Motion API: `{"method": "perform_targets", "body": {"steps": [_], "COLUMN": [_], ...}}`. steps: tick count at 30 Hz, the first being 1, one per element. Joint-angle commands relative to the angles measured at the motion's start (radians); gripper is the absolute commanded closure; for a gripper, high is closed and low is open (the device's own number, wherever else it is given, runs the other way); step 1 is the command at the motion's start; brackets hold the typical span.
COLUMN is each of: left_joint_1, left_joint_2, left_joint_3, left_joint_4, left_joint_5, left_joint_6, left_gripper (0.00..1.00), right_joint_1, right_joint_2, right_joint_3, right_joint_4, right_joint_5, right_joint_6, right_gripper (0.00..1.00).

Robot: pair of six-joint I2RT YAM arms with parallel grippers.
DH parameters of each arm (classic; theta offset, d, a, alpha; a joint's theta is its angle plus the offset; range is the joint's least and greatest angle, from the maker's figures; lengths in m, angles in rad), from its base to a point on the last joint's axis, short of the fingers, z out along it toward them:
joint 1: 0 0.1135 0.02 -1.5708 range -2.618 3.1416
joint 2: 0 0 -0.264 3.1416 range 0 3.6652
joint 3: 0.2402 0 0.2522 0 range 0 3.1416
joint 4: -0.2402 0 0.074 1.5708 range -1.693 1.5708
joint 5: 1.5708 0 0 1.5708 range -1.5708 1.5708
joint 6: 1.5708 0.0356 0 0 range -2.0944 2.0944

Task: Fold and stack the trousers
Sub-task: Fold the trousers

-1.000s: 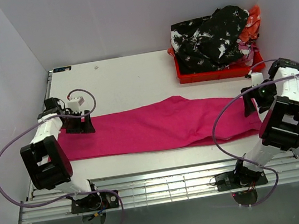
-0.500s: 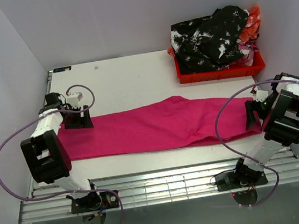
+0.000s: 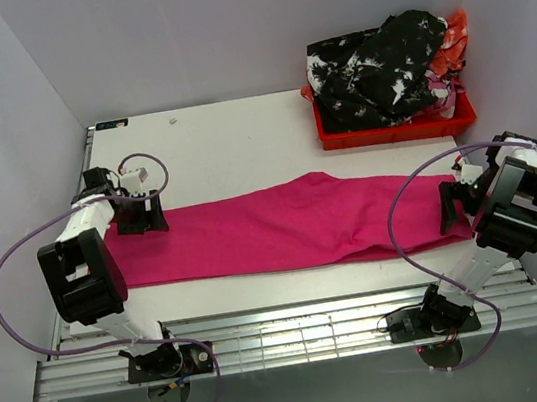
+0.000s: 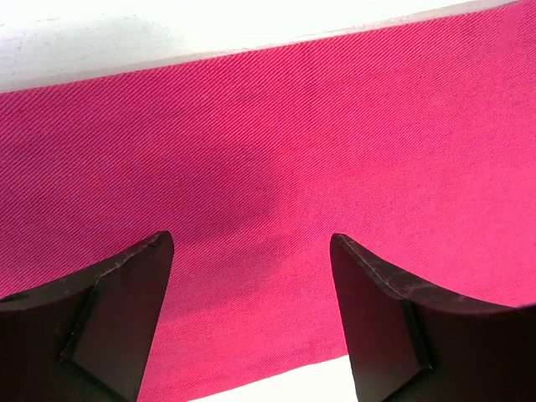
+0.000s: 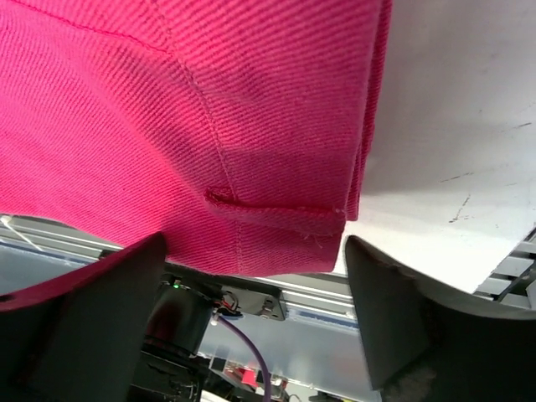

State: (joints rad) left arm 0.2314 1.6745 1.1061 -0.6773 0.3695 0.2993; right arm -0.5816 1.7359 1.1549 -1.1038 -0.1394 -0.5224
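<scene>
The magenta-pink trousers point(image 3: 283, 227) lie flat across the table as one long strip from left to right. My left gripper point(image 3: 140, 218) is open, low over the strip's far left corner; the left wrist view shows pink cloth point(image 4: 276, 151) between its spread fingers point(image 4: 109, 318). My right gripper point(image 3: 454, 206) is open at the right end of the strip; the right wrist view shows the hemmed cloth corner point(image 5: 251, 151) between the wide fingers point(image 5: 419, 327). Neither gripper holds cloth.
A red crate point(image 3: 394, 127) piled with dark printed clothes point(image 3: 380, 68) stands at the back right. White table surface point(image 3: 229, 141) lies behind the trousers. Purple cables loop off both arms. Side walls stand close to each arm.
The right gripper moved down at the right end of the trousers. The left stayed near the far left corner, the right went toward the front edge. The trousers have not moved.
</scene>
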Motion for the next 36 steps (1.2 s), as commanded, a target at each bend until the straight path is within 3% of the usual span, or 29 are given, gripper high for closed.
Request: {"method": "perform_targets", "body": {"steps": [1,9,11,15,19,20,21,22,25,29,32,36], "left_joint_1": [-0.006,-0.006,-0.006,-0.006,-0.001,0.000,0.003,0.003,0.006,0.016,0.037,0.022], "left_joint_2": [-0.010,0.019,0.033,0.068,0.128,0.151,0.159,0.168,0.191,0.183,0.136,0.062], "left_joint_3": [0.001,0.006,0.000,-0.020,-0.038,-0.040,-0.041,-0.040,-0.029,-0.002,0.064,0.217], "left_joint_4": [0.013,0.015,0.015,0.012,0.005,0.005,0.005,0.004,-0.001,-0.024,-0.071,-0.146], "left_joint_5": [0.003,-0.044,-0.063,-0.137,-0.226,-0.237,-0.245,-0.259,-0.274,-0.252,-0.118,0.313], "left_joint_6": [-0.017,-0.015,-0.009,0.006,0.027,0.029,0.029,0.029,0.034,0.075,0.129,0.178], "left_gripper": [0.14,0.17,0.19,0.33,0.46,0.48,0.50,0.52,0.53,0.54,0.49,0.29], "right_joint_1": [-0.006,-0.006,-0.006,-0.006,-0.006,-0.007,-0.006,-0.006,-0.004,-0.004,0.012,0.164], "right_joint_2": [-0.035,0.008,0.008,-0.007,-0.035,-0.039,-0.042,-0.042,-0.039,-0.075,-0.099,-0.102], "right_joint_3": [-0.009,0.009,0.037,0.109,0.097,0.086,0.075,0.054,0.031,0.084,0.166,0.294], "right_joint_4": [-0.024,0.010,0.009,-0.005,0.011,0.018,0.025,0.031,0.038,0.048,0.021,-0.031], "right_joint_5": [-0.018,-0.049,-0.045,-0.028,0.041,0.050,0.057,0.058,0.066,0.049,-0.086,-0.251], "right_joint_6": [0.018,0.035,0.035,0.007,-0.048,-0.059,-0.077,-0.082,-0.102,-0.149,-0.197,-0.212], "right_gripper": [0.13,0.65,0.74,0.92,0.92,0.88,0.80,0.53,0.32,0.35,0.37,0.36]}}
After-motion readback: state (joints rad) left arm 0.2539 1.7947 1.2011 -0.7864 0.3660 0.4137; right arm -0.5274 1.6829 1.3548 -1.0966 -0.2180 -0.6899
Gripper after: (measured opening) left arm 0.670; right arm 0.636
